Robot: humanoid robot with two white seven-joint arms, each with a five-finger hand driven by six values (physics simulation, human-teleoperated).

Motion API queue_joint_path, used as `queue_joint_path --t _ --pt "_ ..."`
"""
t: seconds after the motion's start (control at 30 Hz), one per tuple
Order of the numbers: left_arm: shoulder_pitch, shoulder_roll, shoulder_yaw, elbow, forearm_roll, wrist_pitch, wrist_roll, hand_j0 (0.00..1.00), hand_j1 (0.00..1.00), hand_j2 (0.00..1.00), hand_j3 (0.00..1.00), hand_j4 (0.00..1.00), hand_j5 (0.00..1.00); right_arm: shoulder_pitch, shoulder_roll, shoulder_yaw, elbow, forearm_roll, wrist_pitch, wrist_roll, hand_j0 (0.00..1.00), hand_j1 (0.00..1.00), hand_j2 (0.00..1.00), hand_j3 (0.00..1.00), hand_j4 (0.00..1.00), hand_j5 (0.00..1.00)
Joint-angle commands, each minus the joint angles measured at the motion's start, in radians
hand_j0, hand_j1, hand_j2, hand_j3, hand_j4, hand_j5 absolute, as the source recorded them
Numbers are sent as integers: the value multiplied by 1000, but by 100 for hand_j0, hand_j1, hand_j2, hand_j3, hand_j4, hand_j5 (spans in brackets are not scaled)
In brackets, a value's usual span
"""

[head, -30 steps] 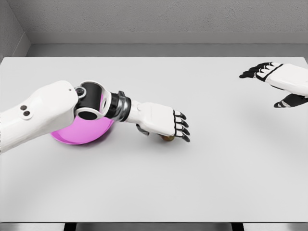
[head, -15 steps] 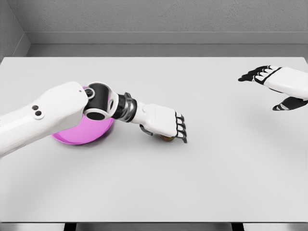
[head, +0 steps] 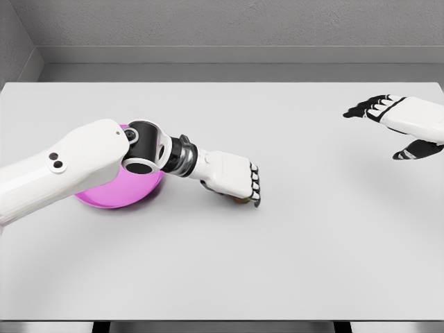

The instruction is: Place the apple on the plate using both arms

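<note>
My left hand (head: 244, 193) lies palm-down on the table just right of the pink plate (head: 111, 197). Its fingers curl down over the apple (head: 241, 200), of which only a small brownish sliver shows under the fingertips. The apple rests on the table (head: 277, 263), about a hand's length from the plate's rim. My left forearm and elbow cover the upper part of the plate. My right hand (head: 390, 129) hovers at the far right edge, open with fingers spread, well away from the apple.
A grey wall and a ledge run behind the table's far edge. The table's near edge crosses the bottom of the view.
The left hand's fingers have curled down around the apple and the hand has drawn slightly left, toward the plate. The right hand has barely shifted.
</note>
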Motion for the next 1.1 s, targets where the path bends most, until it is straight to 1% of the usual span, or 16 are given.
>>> queue_joint_path --t 0.0,0.1,0.17,0.2,0.3,0.47,0.53,0.63,0.67,0.73,0.77,0.8,0.87,0.97,1.0,1.07 --pt "0 0 1 1 -8 1 1 68 68 68 68 68 68 0 -2 0 0 -4 2 -1 100 100 100 100 100 100" --pt "0 1 1 1 -11 1 1 55 55 55 55 55 55 0 -2 0 0 -4 2 -1 100 100 100 100 100 100" --pt "0 1 1 1 -11 1 2 52 52 52 52 52 52 0 -2 0 0 -4 2 -1 100 100 100 100 100 100" --pt "0 1 1 -1 -13 1 2 45 45 45 45 45 45 0 -2 0 0 -4 2 -1 100 100 100 100 100 100" --pt "0 0 1 -1 -27 1 2 35 35 35 35 35 35 0 -2 0 0 -4 2 -1 100 100 100 100 100 100" --pt "0 3 1 1 -28 1 1 26 26 26 26 26 26 0 -2 0 0 -4 2 -1 100 100 100 100 100 100" --pt "0 6 3 1 -25 1 1 18 18 18 18 18 18 0 -2 0 0 -4 2 -1 100 100 100 100 100 100" --pt "-3 18 15 -2 -5 1 8 16 16 16 16 16 16 0 -2 -2 0 -4 2 -1 100 100 100 100 100 100" --pt "-12 29 19 -2 22 1 13 16 16 16 16 16 16 0 -2 -2 0 -4 2 1 100 100 100 100 100 100" --pt "-9 81 61 -10 65 1 14 17 17 17 17 17 17 0 -3 0 0 -4 2 -1 100 100 100 100 100 100" --pt "-14 110 70 -8 104 1 14 17 17 17 17 17 17 0 -3 0 0 -4 2 -1 100 100 100 100 100 100" --pt "-2 130 119 -5 140 1 14 17 17 17 17 17 17 0 -3 -2 0 -4 2 -1 100 100 100 100 100 100" --pt "2 170 154 1 194 1 14 17 17 17 17 17 17 0 -2 -2 0 -4 2 -1 100 100 100 100 100 100" --pt "3 204 185 7 225 1 14 17 17 17 17 17 17 0 -2 -2 0 -4 2 1 100 100 100 100 100 100" --pt "3 231 187 7 226 1 14 17 17 17 17 17 17 0 -2 -2 0 -4 2 -1 100 100 100 100 100 100" --pt "20 296 220 5 228 1 14 17 17 17 17 17 17 0 -2 -2 0 -4 2 -1 100 100 100 100 100 100"
